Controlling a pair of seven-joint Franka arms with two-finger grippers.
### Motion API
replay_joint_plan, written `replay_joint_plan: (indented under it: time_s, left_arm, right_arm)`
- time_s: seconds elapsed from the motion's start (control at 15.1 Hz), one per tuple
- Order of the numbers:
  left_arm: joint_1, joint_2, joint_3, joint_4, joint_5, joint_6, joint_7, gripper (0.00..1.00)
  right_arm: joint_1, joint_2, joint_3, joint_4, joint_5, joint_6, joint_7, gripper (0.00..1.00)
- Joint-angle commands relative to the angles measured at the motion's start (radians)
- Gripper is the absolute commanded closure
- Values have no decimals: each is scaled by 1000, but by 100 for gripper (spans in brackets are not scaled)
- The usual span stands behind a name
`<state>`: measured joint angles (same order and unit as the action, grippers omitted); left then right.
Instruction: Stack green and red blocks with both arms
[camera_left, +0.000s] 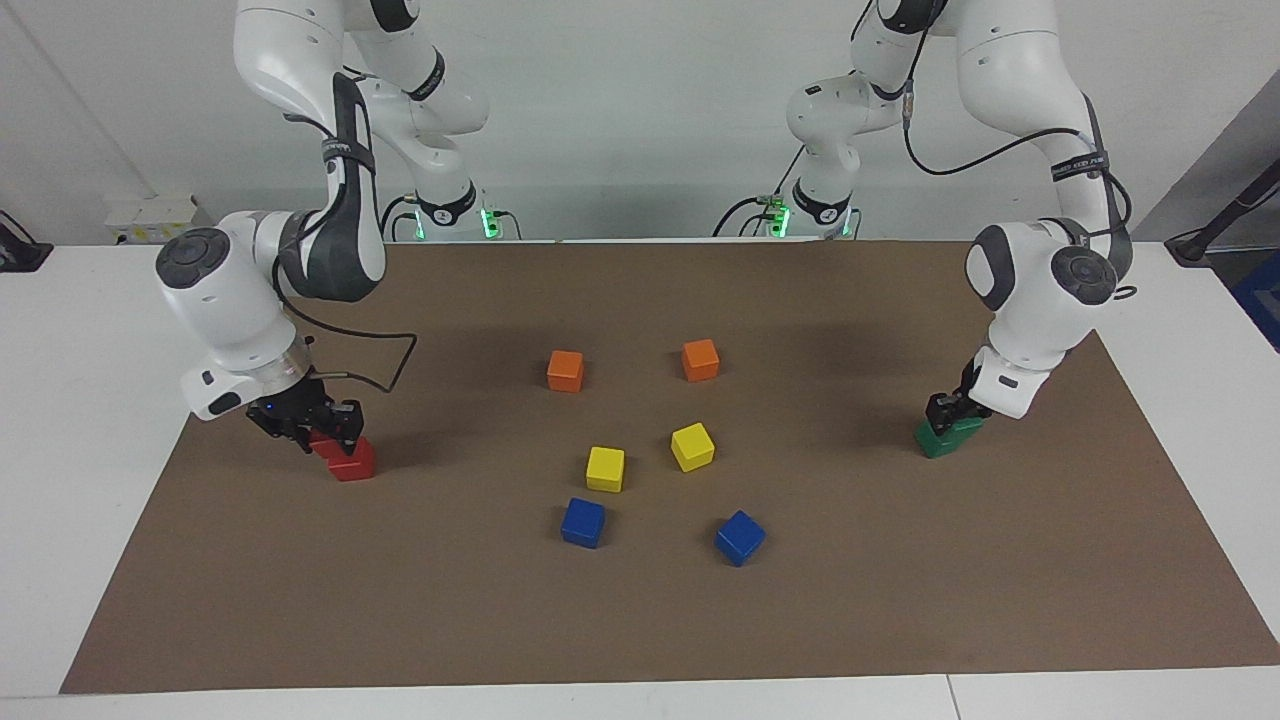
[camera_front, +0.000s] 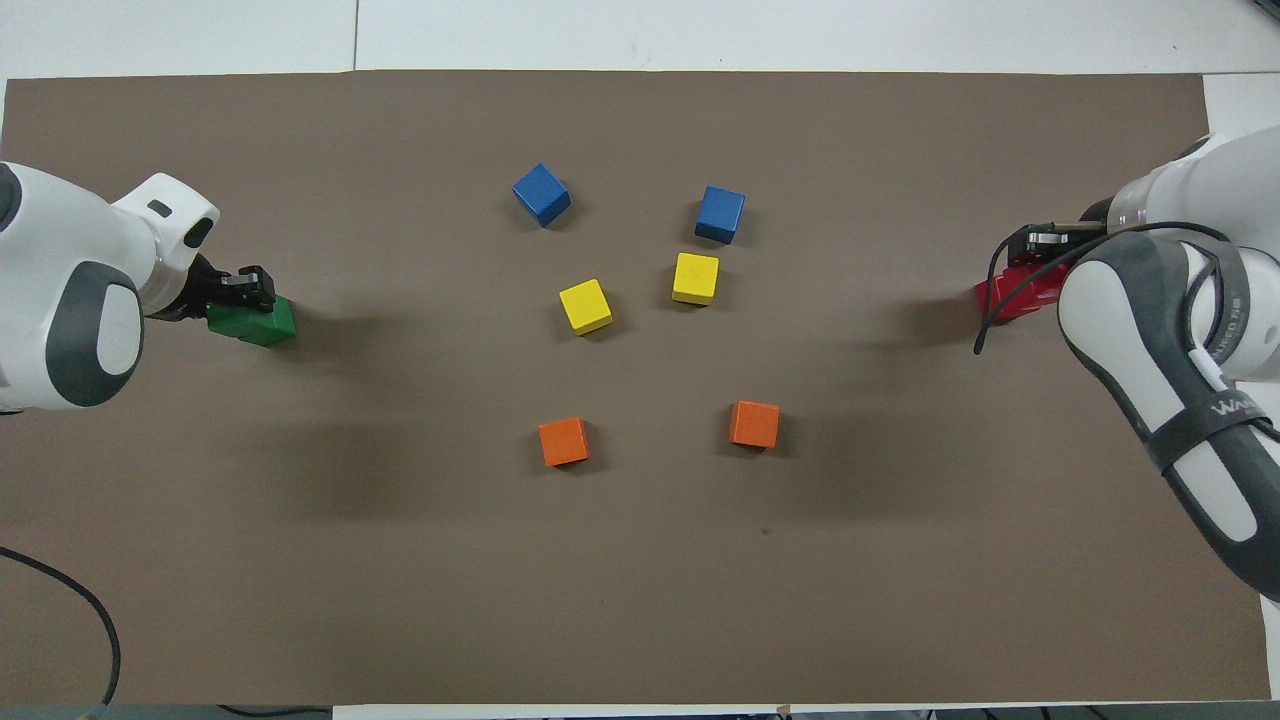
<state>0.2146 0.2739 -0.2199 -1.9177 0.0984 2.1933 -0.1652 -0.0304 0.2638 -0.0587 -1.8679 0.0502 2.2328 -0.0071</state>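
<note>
My right gripper (camera_left: 318, 428) is shut on a red block (camera_left: 326, 444), which it holds low against the top of a second red block (camera_left: 354, 465) lying on the mat at the right arm's end. In the overhead view the two red blocks (camera_front: 1012, 297) overlap under that gripper (camera_front: 1040, 243). At the left arm's end, my left gripper (camera_left: 950, 410) stands over a green block (camera_left: 960, 429) that rests on another green block (camera_left: 935, 444). From overhead the green pair (camera_front: 262, 322) shows as one patch beside the left gripper (camera_front: 245, 288).
In the middle of the brown mat (camera_left: 640, 620) lie two orange cubes (camera_left: 565, 370) (camera_left: 700, 359), two yellow cubes (camera_left: 605, 468) (camera_left: 692, 446) and two blue cubes (camera_left: 583, 522) (camera_left: 739, 537). White table borders the mat.
</note>
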Motion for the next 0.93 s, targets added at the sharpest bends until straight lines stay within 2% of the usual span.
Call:
replay_joint_plan:
  time_s: [0.0,0.27,0.73,0.86]
  left_arm:
    - [9,-42,-1,-50,-16,25,4,0]
    - [3,-53,1,-27,-16,-15,0,0]
    - [-9,-180,-12,164,-14,-412,4,0]
    - [-24,-252,-21,152,-16,-470,6,0]
  right_arm:
    - [-3,-34,13,-47,19,71,-7,100]
    - [-2,-12,13,-63,19,140,-13,100]
    - [0,5,13,-111,19,208,-14,100]
    - [0,5,13,-114,17,206,-14,100]
